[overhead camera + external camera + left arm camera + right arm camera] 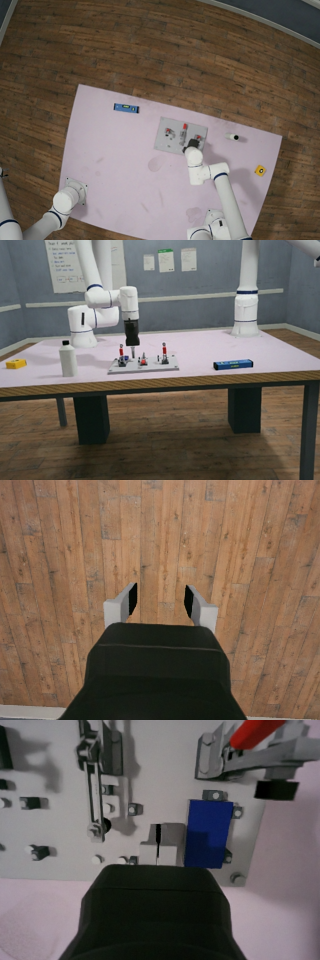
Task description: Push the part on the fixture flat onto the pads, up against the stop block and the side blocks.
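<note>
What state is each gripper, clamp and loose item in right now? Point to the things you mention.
Right gripper (pixel 133 358) (pixel 158 855): shut on nothing, beside the blue part
Left gripper (pixel 161 593): open, nothing between its fingers
Blue part (pixel 208 834): on the fixture plate, by the blocks; full seating unclear
Outer clamps' red handles (pixel 121 351) (pixel 164 350): upright
Middle clamp's red handle (pixel 184 126) (pixel 143 361): lowered
Bottle (pixel 68 361): upright, capped
Spirit level (pixel 126 108) (pixel 233 365): lying on the table

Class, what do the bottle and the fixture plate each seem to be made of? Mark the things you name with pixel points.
Bottle (pixel 231 136) (pixel 68 361): probably matte white plastic; the moulded shoulders and black cap suggest it.

Fixture plate (pixel 162 125) (pixel 152 367) (pixel 165 750): perhaps painted or dull metal; it is evenly grey without sharp reflections, so plastic remains possible.
</note>
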Controlling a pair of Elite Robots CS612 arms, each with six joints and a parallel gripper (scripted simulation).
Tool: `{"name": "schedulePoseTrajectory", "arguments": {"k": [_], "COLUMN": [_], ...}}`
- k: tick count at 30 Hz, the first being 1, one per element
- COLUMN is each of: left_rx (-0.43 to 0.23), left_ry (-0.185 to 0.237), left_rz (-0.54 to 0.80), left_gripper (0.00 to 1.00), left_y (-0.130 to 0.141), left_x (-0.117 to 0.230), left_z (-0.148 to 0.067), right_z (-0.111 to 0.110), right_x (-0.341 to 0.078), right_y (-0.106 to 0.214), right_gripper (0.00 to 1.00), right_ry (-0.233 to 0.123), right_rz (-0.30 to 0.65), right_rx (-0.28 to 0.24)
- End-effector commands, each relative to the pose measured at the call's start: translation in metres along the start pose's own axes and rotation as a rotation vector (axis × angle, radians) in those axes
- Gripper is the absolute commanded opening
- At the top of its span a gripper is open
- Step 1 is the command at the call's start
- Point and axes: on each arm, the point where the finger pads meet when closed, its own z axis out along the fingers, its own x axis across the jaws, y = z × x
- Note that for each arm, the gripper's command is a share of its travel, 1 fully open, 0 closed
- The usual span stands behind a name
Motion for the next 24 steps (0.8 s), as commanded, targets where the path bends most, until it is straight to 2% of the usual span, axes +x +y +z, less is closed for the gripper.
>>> {"name": "schedulePoseTrajectory", "arguments": {"k": [1,24], "left_rx": [-0.002,-0.002], "left_ry": [0.0,0.0], "left_rz": [0.0,0.0], "left_gripper": [1.0,1.0], "left_y": [0.0007,0.0007], "left_x": [-0.0002,-0.0002], "left_z": [-0.0009,-0.0009], "right_z": [0.0044,0.0064], "right_x": [-0.0004,-0.0004], "right_y": [-0.0008,-0.0009], "right_gripper": [0.0,0.0], "right_ry": [-0.001,-0.001], "right_rz": [0.0,0.0], "right_rx": [0.002,0.002]}}
